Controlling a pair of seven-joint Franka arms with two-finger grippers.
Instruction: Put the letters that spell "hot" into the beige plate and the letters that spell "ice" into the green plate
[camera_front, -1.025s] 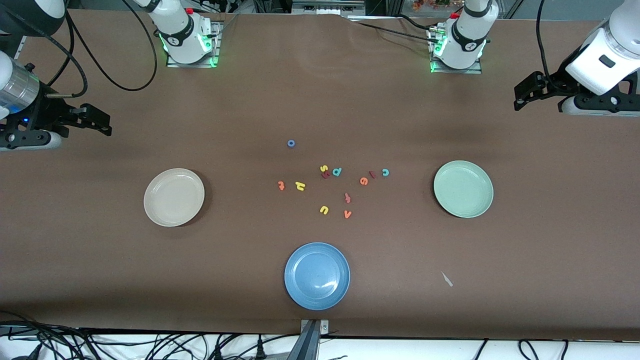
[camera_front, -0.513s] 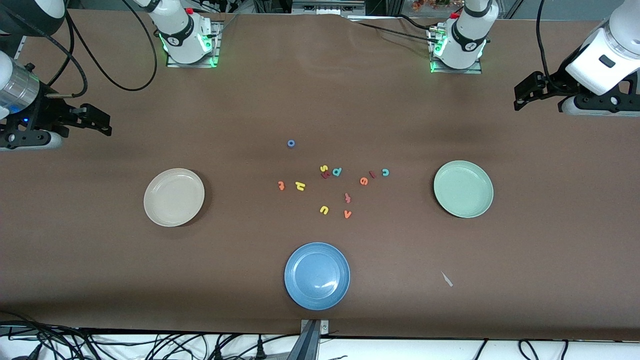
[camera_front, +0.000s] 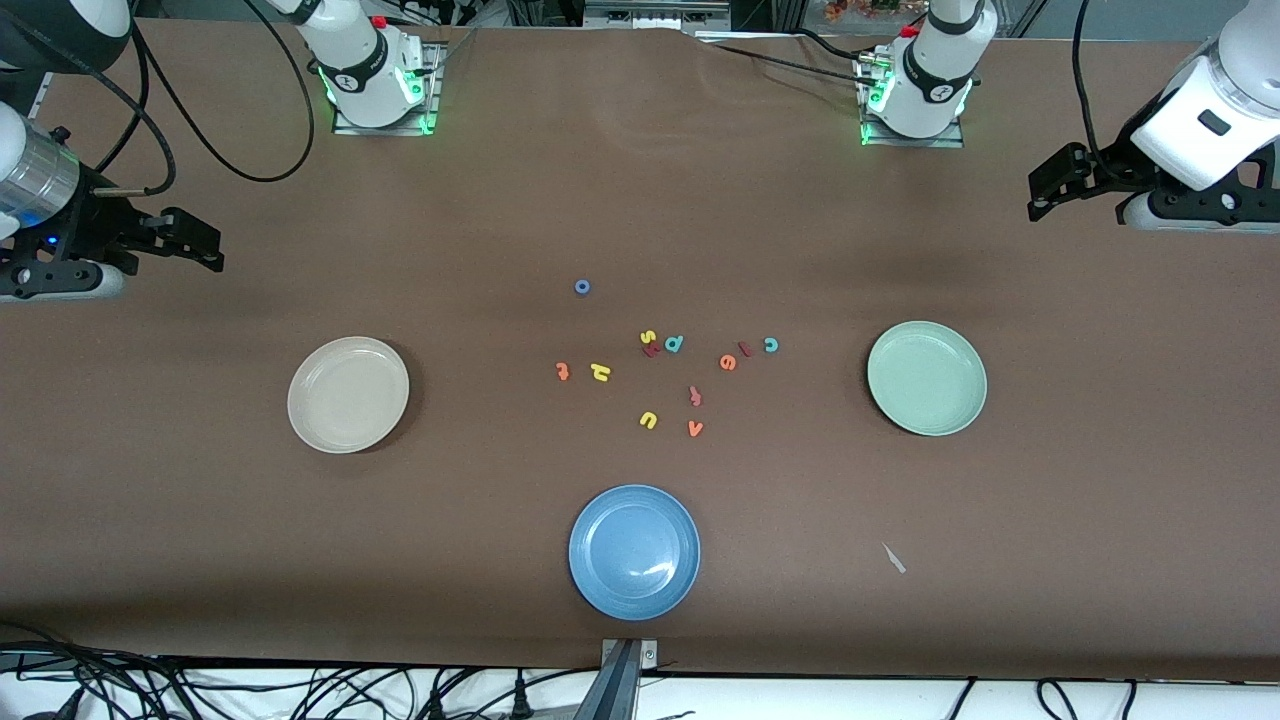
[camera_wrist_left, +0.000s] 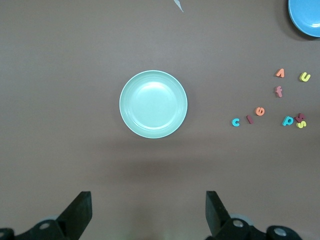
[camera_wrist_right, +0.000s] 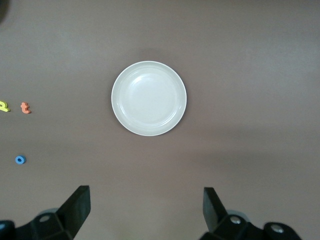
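The beige plate (camera_front: 348, 394) (camera_wrist_right: 148, 98) lies toward the right arm's end, the green plate (camera_front: 927, 378) (camera_wrist_left: 153, 104) toward the left arm's end. Loose between them are the blue "o" (camera_front: 582, 287), orange "t" (camera_front: 562, 371), yellow "h" (camera_front: 600, 372), orange "e" (camera_front: 728, 362), dark red "i" (camera_front: 744, 349) and teal "c" (camera_front: 771, 345). My right gripper (camera_front: 196, 247) (camera_wrist_right: 146, 207) hangs open and empty over bare table at its end. My left gripper (camera_front: 1050, 185) (camera_wrist_left: 147, 210) does the same at its own end. Both arms wait.
A blue plate (camera_front: 634, 552) sits nearest the front camera. Among the letters lie a yellow "s" (camera_front: 647, 337), teal "d" (camera_front: 674, 343), red "f" (camera_front: 695, 396), yellow "u" (camera_front: 648, 420) and orange "v" (camera_front: 695, 428). A pale scrap (camera_front: 893, 558) lies near the front edge.
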